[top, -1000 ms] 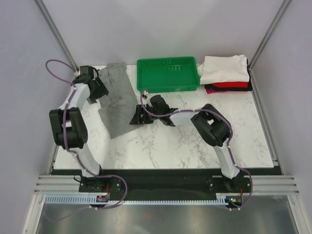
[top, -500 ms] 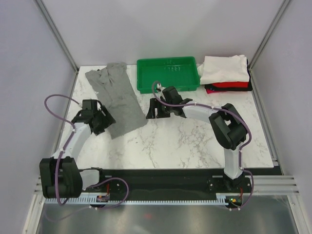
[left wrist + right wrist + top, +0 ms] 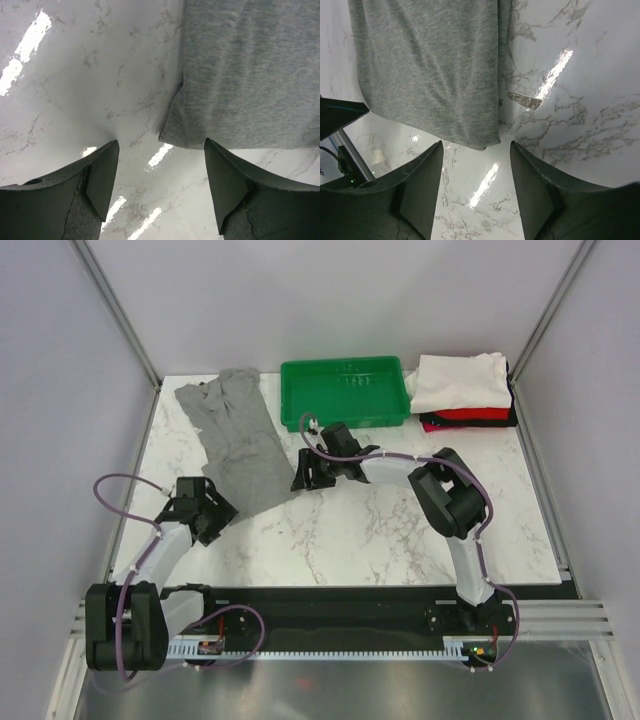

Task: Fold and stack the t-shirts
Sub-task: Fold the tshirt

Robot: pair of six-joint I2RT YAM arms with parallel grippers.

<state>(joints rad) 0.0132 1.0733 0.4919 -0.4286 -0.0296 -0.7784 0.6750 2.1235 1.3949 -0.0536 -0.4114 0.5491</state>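
Grey shirt (image 3: 235, 440). Lies spread in a long strip on the table (image 3: 380, 530), left of the tray (image 3: 345, 366), running from the far left corner toward the middle. Rumpled at the far end, flat and straight-hemmed at the near end.

Left gripper (image 3: 210, 512) by the hem's left corner, low over the table, jaws apart and gripping nothing. In the left wrist view, that corner just ahead of the gap between the fingers (image 3: 97, 175).

Right gripper (image 3: 308, 473) just off the hem's right corner, jaws likewise apart and empty. In the right wrist view, the cloth's corner ahead of the two dark fingers, bare table between them. Cannot tell whether any fingertip touches the cloth.

At the far right corner, well apart from the grey cloth, a folded stack just beside the tray: white shirt (image 3: 460, 380) on top, red shirt (image 3: 472, 414) under it, then a black shirt (image 3: 470, 426), another red layer at the bottom.
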